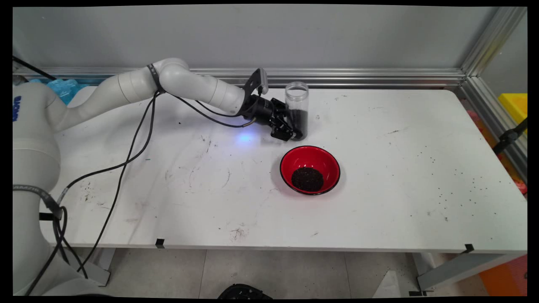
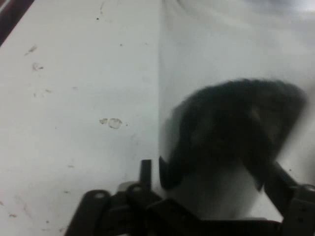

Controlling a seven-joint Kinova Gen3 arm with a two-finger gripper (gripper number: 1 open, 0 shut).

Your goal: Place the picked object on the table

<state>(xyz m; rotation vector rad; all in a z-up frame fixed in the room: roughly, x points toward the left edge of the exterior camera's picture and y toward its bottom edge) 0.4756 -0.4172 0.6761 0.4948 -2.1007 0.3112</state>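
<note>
White table [image 1: 379, 189]; arm reaches low, end effector [image 1: 290, 128] pinching upright jar [image 1: 297, 110].

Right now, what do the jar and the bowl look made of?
Jar: clear plastic or glass, can't tell which; see-through wall shows dark granules in its lower half.
Bowl: glossy red inside, black rim, looks like lacquered plastic or melamine; holds a dark granule pile.
</note>
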